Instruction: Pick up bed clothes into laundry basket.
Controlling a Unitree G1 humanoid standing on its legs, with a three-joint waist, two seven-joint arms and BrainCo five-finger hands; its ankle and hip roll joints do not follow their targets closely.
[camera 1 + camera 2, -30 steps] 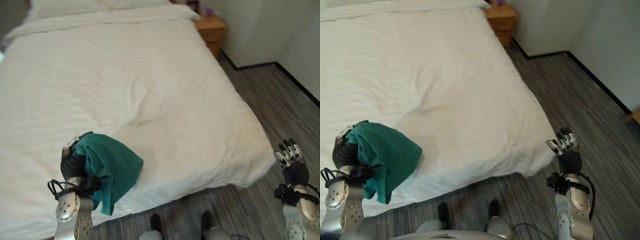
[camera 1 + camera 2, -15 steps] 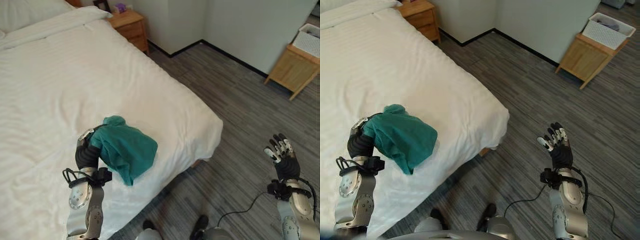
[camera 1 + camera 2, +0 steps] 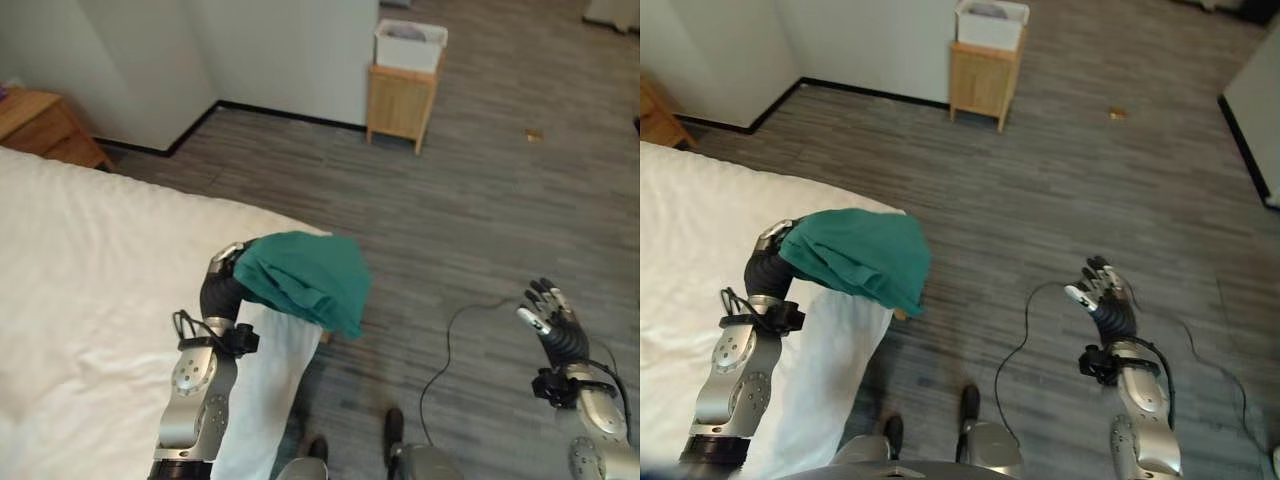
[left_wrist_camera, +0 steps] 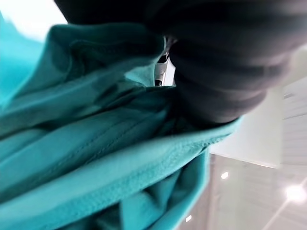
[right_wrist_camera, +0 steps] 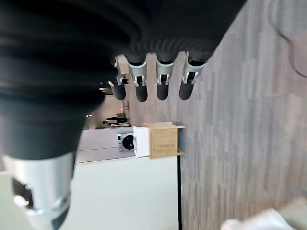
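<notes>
- Carrying the green garment (image 3: 305, 278), the left hand (image 3: 226, 268) is raised above the corner of the white bed (image 3: 90, 270); cloth drapes over the hand, and its fingers are gripping it.
- Right hand (image 3: 1102, 299) is held over the grey wood-pattern floor (image 3: 1060, 180), fingers straight and spread, holding nothing.
- White laundry basket (image 3: 410, 45) sits on a small wooden stand (image 3: 400, 105) by the wall, well apart from the garment.

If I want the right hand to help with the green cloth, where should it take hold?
Probably the hanging fold of the green cloth, coming from the robot's right. The cloth drapes over the left hand and its loose edge dangles clear of the bed on that side. The right hand is open, high over the floor.
</notes>
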